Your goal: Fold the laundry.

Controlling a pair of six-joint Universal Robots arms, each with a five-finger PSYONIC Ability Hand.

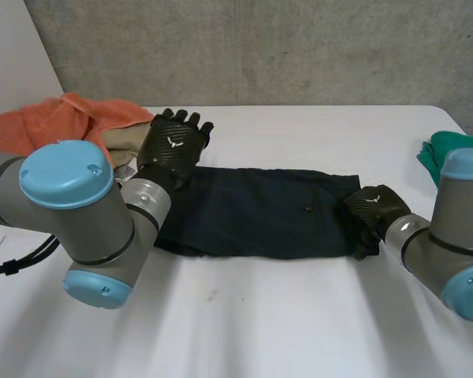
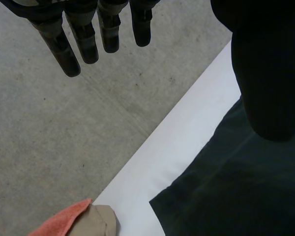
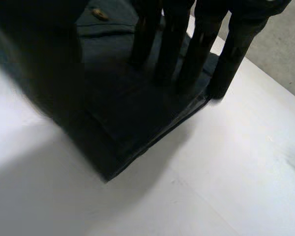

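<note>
A dark folded garment (image 1: 260,213) is laid across mid-desk (image 1: 284,315). Its right end is pressed by the right hand (image 1: 374,206), fingers straight, nothing gripped. The left hand (image 1: 173,143) is held over the far-left corner, fingers loose and empty.

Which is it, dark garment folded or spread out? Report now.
Folded: the dark garment lies as a long flat band, and stacked layers show at its end edge, under the straight fingers of the right hand.

Left hand (image 1: 173,146) held up at ten o'clock, fingers (image 2: 83,42) straight, pointing toward twelve; right hand (image 1: 376,206) low at three o'clock, fingers (image 3: 232,54) straight, tips down
</note>
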